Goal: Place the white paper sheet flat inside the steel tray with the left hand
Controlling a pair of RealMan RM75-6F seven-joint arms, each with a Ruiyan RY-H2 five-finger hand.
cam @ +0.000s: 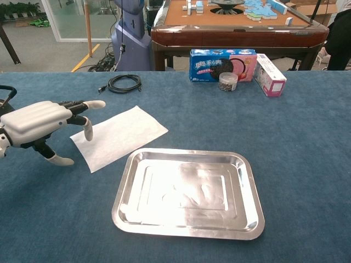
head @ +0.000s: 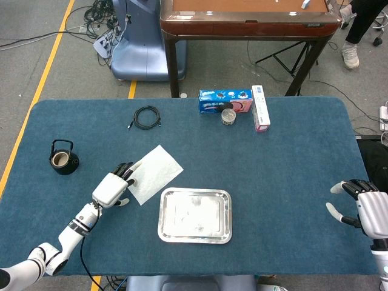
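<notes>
The white paper sheet [head: 154,173] [cam: 119,136] lies flat on the blue table, just up-left of the steel tray [head: 195,239] [cam: 122,197], which holds nothing. My left hand [head: 113,188] [cam: 39,123] hovers at the sheet's left edge, fingers spread, its fingertips over the sheet's near-left corner and holding nothing. Whether they touch the paper I cannot tell. My right hand [head: 364,207] hovers over the table's far right edge, fingers apart, holding nothing; the chest view does not show it.
A black kettle sits at the far left. A coiled black cable [head: 146,117] [cam: 124,83] lies at the back left. A cookie box [head: 225,100] [cam: 222,64], small jar [head: 229,116] [cam: 227,81] and pink-white carton [head: 260,108] [cam: 270,75] stand at the back.
</notes>
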